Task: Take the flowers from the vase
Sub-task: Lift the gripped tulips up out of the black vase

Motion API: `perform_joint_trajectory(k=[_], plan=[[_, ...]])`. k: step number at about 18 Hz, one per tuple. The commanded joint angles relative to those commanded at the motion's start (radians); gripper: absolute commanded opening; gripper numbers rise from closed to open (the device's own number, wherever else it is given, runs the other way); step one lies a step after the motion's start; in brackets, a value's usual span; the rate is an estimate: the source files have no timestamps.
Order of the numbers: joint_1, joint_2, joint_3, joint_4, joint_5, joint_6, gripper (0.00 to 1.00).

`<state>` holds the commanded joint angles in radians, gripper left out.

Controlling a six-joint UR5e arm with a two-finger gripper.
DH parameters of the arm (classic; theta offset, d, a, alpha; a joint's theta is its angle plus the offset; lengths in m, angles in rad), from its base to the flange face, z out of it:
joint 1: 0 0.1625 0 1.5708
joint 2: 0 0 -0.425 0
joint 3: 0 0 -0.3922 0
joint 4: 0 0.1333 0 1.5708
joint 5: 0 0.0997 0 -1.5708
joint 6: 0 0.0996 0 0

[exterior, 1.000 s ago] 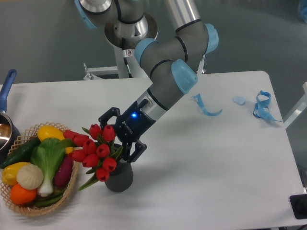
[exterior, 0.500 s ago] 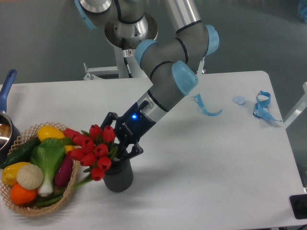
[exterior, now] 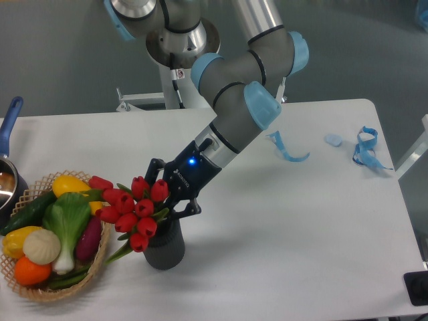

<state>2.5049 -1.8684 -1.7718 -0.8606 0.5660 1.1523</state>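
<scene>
The flowers (exterior: 130, 208), a bunch of red tulip buds with green stems and leaves, stick out of the small dark grey vase (exterior: 166, 246) near the table's front, leaning left toward the basket. My gripper (exterior: 172, 206) comes down from the upper right. Its black fingers are closed around the stems just above the vase mouth, right of the buds. The stems' lower ends are hidden inside the vase.
A wicker basket (exterior: 93, 264) of toy vegetables stands just left of the vase. A pot with a blue handle (exterior: 8, 130) is at the far left edge. Blue ribbons (exterior: 289, 152) (exterior: 365, 147) lie at the back right. A black object (exterior: 416, 287) sits at the front right corner.
The fingers, spread wide around the stems a second ago, have closed on them. The bunch has shifted slightly up and to the right with the gripper.
</scene>
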Motion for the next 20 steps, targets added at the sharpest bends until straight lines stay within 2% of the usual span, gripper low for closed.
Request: perform_joint_trajectory(k=[6, 16, 20], plan=[[0.014, 0.043, 0.02, 0.0, -0.057, -0.088, 0.36], [0.025, 0.1, 0.068, 0.0, -0.06, -0.224, 0.36], [0.022, 0.146, 0.077, 0.0, -0.06, -0.282, 0.36]])
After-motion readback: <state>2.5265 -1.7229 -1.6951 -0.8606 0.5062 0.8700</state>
